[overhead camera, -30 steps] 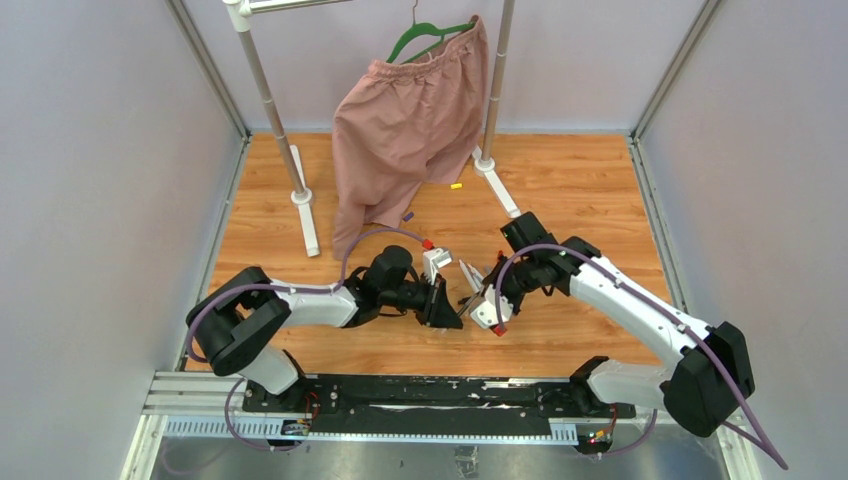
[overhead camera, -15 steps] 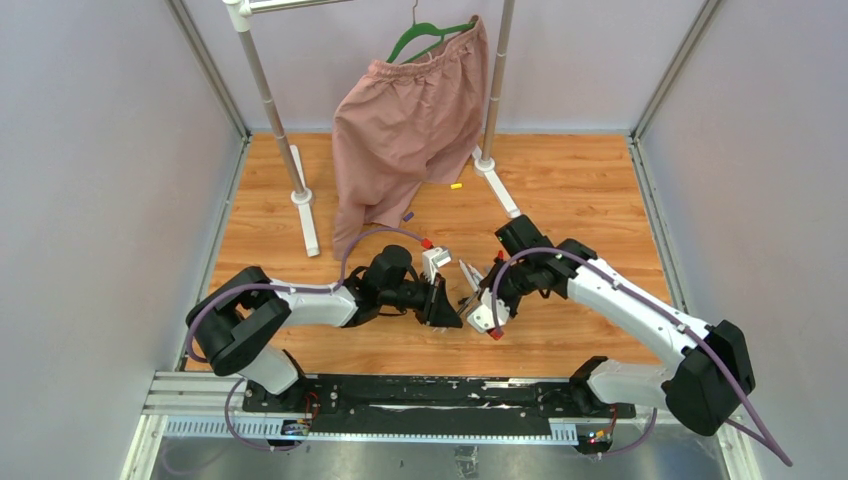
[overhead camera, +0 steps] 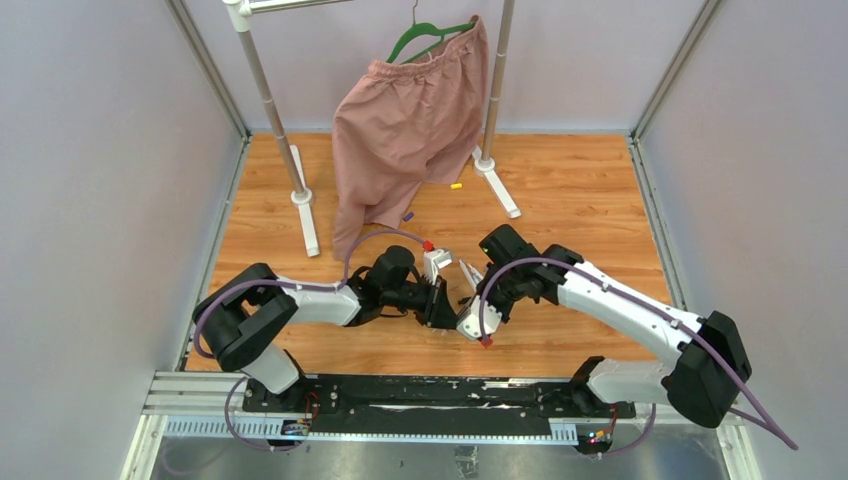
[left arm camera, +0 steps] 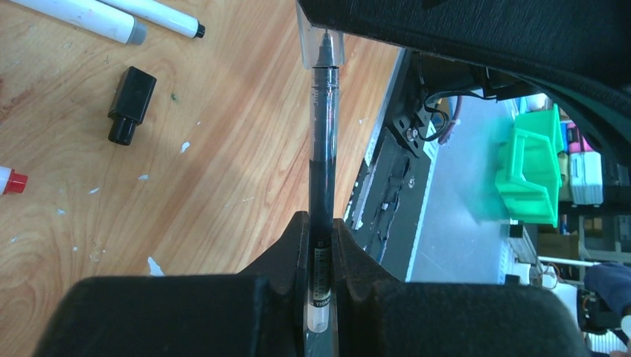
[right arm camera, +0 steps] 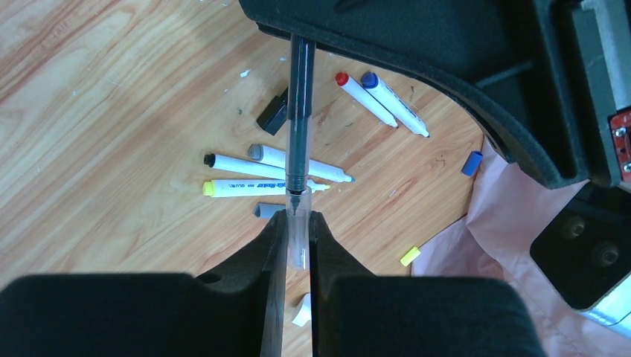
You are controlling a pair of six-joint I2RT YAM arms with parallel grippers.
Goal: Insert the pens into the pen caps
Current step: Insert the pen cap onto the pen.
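My left gripper (left arm camera: 321, 223) is shut on a slim black pen (left arm camera: 323, 149) near its back end. The pen's tip sits inside the mouth of a clear pen cap (left arm camera: 321, 46). My right gripper (right arm camera: 298, 219) is shut on that clear cap (right arm camera: 297, 234), and the black pen (right arm camera: 300, 111) runs straight away from it. In the top view both grippers meet nose to nose, left (overhead camera: 440, 300) and right (overhead camera: 463, 303). On the wood below lie more pens, a yellow one (right arm camera: 260, 186), a red-tipped one (right arm camera: 364, 99) and a blue one (right arm camera: 396, 105).
Loose caps lie on the table: black (right arm camera: 273, 115), grey (right arm camera: 266, 210), blue (right arm camera: 471, 162), yellow (right arm camera: 409, 256). Pink shorts (overhead camera: 405, 130) hang from a white rack (overhead camera: 300, 195) at the back, and the cloth reaches down near the pens. The table's near edge (left arm camera: 387, 178) lies beside the left gripper.
My right arm has moved left toward the left gripper, bringing the clear cap up to the pen's tip. The left arm has barely moved.
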